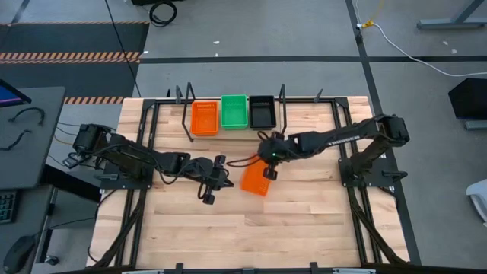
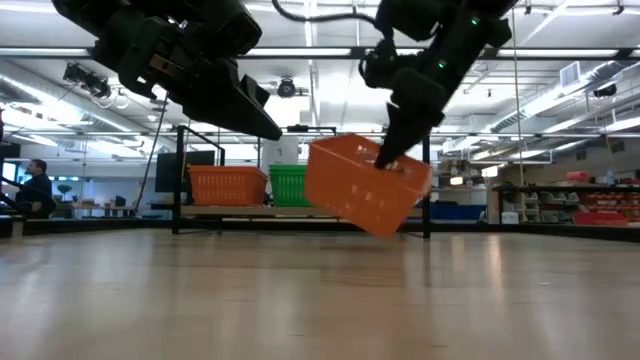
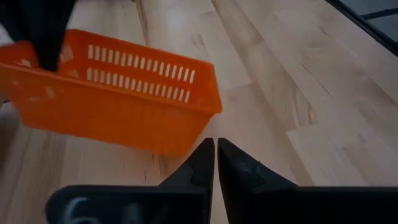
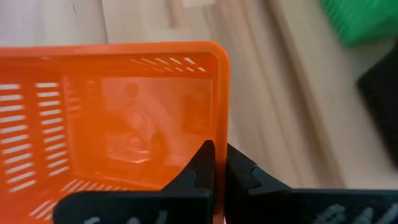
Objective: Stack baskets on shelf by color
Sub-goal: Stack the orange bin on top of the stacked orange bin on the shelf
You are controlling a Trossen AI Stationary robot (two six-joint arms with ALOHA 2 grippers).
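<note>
The high view looks straight down on the whole pale wooden plank table point(image 1: 228, 228), the low view looks level across it from its surface, and both wrist views sit close over the tilted orange perforated plastic basket point(image 3: 118, 93), which all four share.

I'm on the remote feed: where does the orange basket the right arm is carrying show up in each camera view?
High view: carried orange basket at table centre, below the right gripper.
Low view: centre, tilted, off the table, hanging from that gripper.
Left wrist view: upper left, beyond the shut left gripper.
Right wrist view: fills the left side, its wall pinched by the fingers.
Shared landmark: green basket on the shelf, also in low view and right wrist view.
</note>
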